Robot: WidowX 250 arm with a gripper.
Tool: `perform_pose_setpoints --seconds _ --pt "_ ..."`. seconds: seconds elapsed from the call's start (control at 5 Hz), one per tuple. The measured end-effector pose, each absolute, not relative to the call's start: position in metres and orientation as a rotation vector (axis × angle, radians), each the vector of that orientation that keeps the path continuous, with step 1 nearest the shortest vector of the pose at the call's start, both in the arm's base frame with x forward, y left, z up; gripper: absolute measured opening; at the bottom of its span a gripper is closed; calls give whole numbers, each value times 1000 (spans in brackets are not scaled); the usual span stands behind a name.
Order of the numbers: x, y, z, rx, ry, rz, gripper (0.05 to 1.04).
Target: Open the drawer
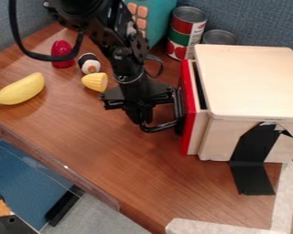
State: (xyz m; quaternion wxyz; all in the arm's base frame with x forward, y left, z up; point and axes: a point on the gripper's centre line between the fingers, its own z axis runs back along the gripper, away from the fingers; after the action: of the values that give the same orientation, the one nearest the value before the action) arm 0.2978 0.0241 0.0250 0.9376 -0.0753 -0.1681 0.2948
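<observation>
A brown wood-grained table [137, 169] runs across the frame, with a blue-grey fabric partition [265, 23] behind it. The pale wooden box [253, 82] sits at the right of the frame. The black robot arm [94, 13] comes in from the top edge, left of centre, a black cable [13, 29] looping out on its left. Its gripper [143, 121] hangs near the middle, just left of the box, beside the drawer's front. The jaws are nearly closed and have hold of the drawer's black handle.

The drawer [188, 105], red-fronted, is on the box's left side and stands slightly out; pale wood shows behind the red, with a narrow dark gap above. Whitish tape [286, 196] marks the table at lower right, and black tape [253, 157] runs down from the box's near side onto the table.

A turquoise object [158, 18] with orange squares is at the top, left of a red-and-green can [186, 34]; a grey-topped can [219, 37] is partly behind the box. At left lies a yellow banana [20, 90]; between it and the arm are a red egg-shaped piece [62, 52], a yellow ridged piece [95, 82] and a black-and-white piece [89, 64].
</observation>
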Motion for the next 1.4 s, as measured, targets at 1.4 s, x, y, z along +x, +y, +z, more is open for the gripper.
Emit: perform_pose_setpoints --seconds 1.4 --pt "252 80 45 -148 -363 639 136"
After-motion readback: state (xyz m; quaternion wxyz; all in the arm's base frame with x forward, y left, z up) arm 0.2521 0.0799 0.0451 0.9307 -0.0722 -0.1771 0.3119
